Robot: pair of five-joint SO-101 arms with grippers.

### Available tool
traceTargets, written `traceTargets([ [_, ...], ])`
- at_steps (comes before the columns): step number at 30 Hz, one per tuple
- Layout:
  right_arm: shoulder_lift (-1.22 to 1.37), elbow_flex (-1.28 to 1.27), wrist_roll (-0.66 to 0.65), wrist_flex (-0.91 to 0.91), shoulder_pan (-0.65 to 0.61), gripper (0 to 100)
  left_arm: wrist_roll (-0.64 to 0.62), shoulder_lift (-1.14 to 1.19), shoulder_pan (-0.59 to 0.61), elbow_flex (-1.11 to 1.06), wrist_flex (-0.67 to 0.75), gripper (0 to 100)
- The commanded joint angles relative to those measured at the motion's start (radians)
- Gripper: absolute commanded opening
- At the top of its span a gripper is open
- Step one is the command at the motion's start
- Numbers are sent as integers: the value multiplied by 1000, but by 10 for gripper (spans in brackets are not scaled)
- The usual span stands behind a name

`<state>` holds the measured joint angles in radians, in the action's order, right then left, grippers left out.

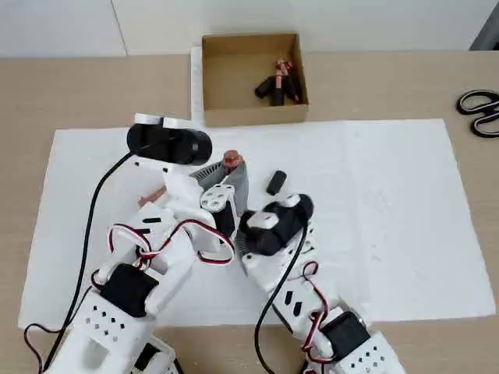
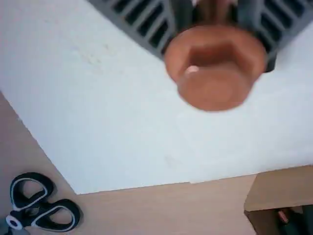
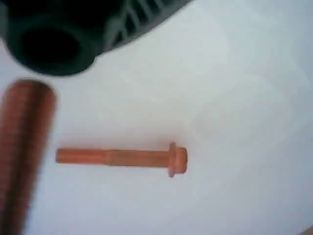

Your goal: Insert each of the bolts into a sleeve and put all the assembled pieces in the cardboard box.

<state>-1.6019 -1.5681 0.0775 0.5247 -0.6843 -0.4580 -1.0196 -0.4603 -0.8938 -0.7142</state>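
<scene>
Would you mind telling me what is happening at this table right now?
The left gripper holds a copper bolt, and the right gripper holds a black sleeve close beside it; the two are not yet joined. A loose bolt lies on the white sheet. Some assembled pieces already sit in the cardboard box.

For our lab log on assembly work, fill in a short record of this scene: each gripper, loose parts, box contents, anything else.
left gripper: shut on held bolt
right gripper: shut on sleeve
loose bolt: lying flat on white sheet
cardboard box: assembled pieces inside
scissors: on table, off the sheet
</scene>
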Motion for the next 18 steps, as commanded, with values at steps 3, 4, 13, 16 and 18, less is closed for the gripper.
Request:
traceTargets([
  [3,-15,3,-46,-25,-12,4,-8,-25,-8,4,57,5],
  [4,-15,3,-46,-25,-12,4,-8,-26,-8,1,58,5],
  [13,-15,3,-46,-25,-7,4,-6,-28,-8,38,-41,5],
  [16,-15,3,-46,-25,-7,4,-6,-28,-8,39,-52,5],
  [18,-15,3,-46,-25,-7,4,-6,-28,-8,35,-52,5],
])
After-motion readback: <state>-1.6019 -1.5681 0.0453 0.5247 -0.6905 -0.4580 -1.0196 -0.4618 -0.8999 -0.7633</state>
